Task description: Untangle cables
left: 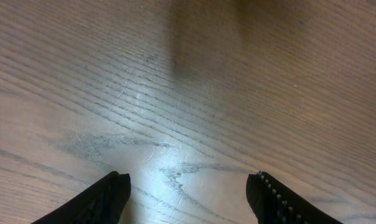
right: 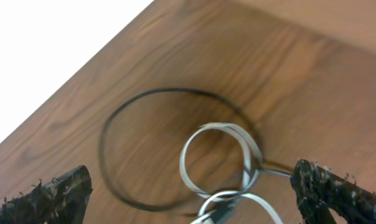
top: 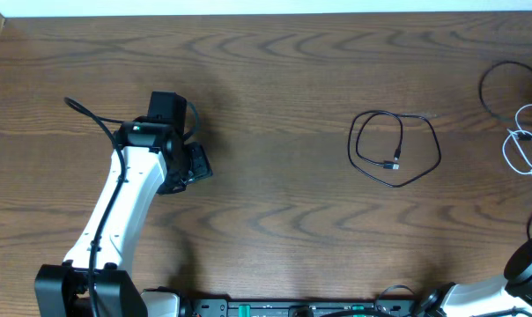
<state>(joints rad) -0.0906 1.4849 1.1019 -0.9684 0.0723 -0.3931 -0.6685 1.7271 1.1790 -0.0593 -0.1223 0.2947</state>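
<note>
My left gripper (left: 188, 199) is spread wide over bare tabletop (left: 194, 74), with nothing between its fingers. From overhead, one black cable (top: 352, 145) lies alone in a loose loop, well apart at that gripper's 3 o'clock. My right gripper (right: 191, 180) is also spread and grips nothing. In its wrist view a white cable (right: 185, 155) curls on the tabletop between the fingers. It overlaps a second black cable (right: 104, 149), whose ring spreads toward 11 o'clock. Overhead, this pair lies at the tabletop's 3 o'clock edge.
</note>
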